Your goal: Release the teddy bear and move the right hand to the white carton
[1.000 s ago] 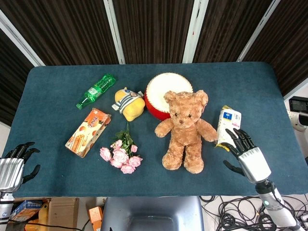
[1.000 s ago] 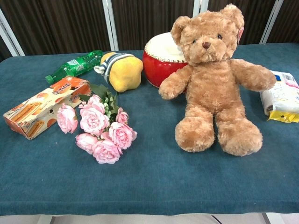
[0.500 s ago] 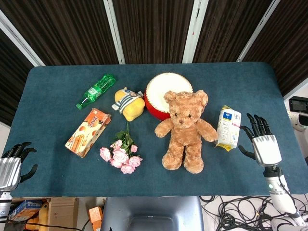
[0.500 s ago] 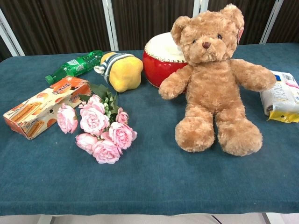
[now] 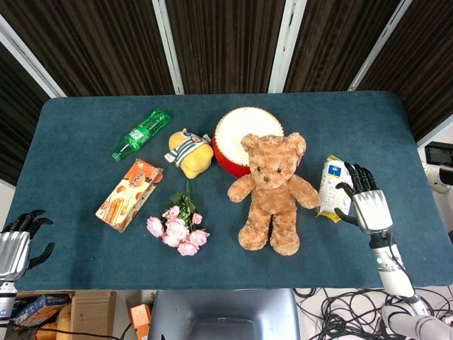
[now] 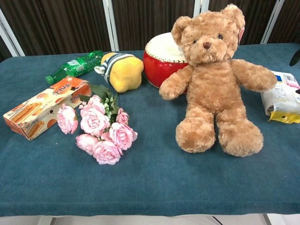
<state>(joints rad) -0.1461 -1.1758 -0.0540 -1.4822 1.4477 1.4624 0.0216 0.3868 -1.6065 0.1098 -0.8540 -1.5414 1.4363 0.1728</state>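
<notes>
Left hand: parked off the near left corner of the table [image 5: 396, 127], left hand [image 5: 15, 244] with fingers apart, holding nothing.
Change: the right hand [image 5: 364, 205] has moved toward the table's far side and now sits right beside the carton.
Meaning: looks like the release is done and the reach is nearly finished.
Right fingers: fingers [image 5: 345, 188] spread, holding nothing; whether they touch the carton, I can't tell.
Teddy bear: teddy bear [image 5: 272, 192] sits free mid-table, against the drum [image 5: 237, 131].
Carton: white carton [image 5: 333, 185] lies just right of the bear.
</notes>
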